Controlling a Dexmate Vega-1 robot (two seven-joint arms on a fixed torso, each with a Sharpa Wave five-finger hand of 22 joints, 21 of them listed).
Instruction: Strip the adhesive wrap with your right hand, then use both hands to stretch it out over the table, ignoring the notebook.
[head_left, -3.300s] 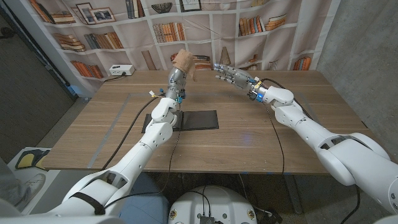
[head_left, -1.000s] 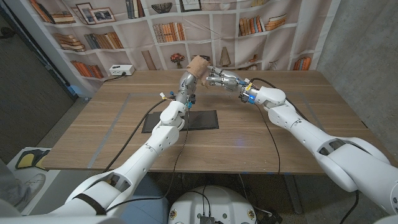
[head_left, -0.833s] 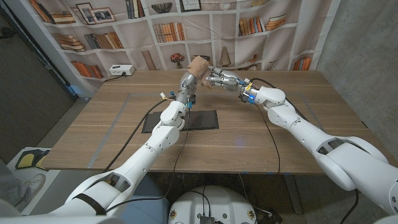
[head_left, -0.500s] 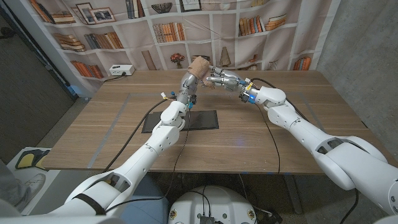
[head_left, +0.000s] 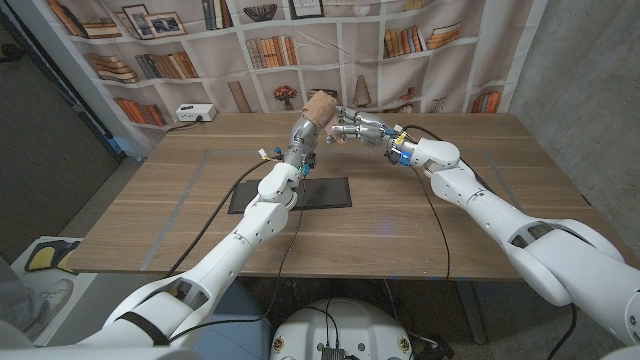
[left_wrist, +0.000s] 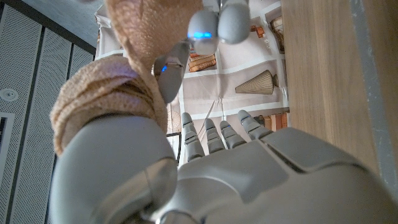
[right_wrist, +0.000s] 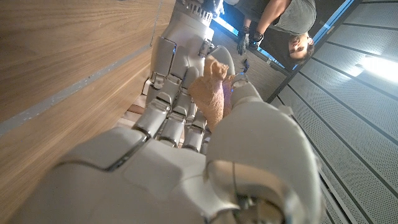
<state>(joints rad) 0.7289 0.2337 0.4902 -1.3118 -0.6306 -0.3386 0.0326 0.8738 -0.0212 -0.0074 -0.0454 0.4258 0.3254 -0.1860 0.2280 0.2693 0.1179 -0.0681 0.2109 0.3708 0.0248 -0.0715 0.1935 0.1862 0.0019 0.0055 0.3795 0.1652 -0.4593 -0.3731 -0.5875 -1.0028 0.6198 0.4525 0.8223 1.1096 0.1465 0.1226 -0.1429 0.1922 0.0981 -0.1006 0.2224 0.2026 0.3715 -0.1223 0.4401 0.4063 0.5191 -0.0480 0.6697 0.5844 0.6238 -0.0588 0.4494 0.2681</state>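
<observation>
My left hand (head_left: 306, 133) is raised over the far middle of the table with its fingers straight. A tan adhesive wrap (head_left: 320, 103) is wound around its top. In the left wrist view the wrap (left_wrist: 102, 102) bunches around the thumb side, and a loose strip leads to the right hand's fingertips (left_wrist: 204, 28). My right hand (head_left: 355, 128) reaches in from the right and pinches that strip. In the right wrist view the wrap (right_wrist: 213, 93) sits between my right hand (right_wrist: 155, 174) and the left hand (right_wrist: 180, 68).
A black notebook (head_left: 322, 192) lies flat on the wooden table (head_left: 450, 230), below the left forearm. Cables trail across the table from both wrists. A bookshelf backdrop stands behind the far edge. A person (right_wrist: 280, 25) stands past the table.
Since 3.3 s ago the left hand has swung right and the right hand has moved left onto the wrap. Over the last second both hands have barely moved.
</observation>
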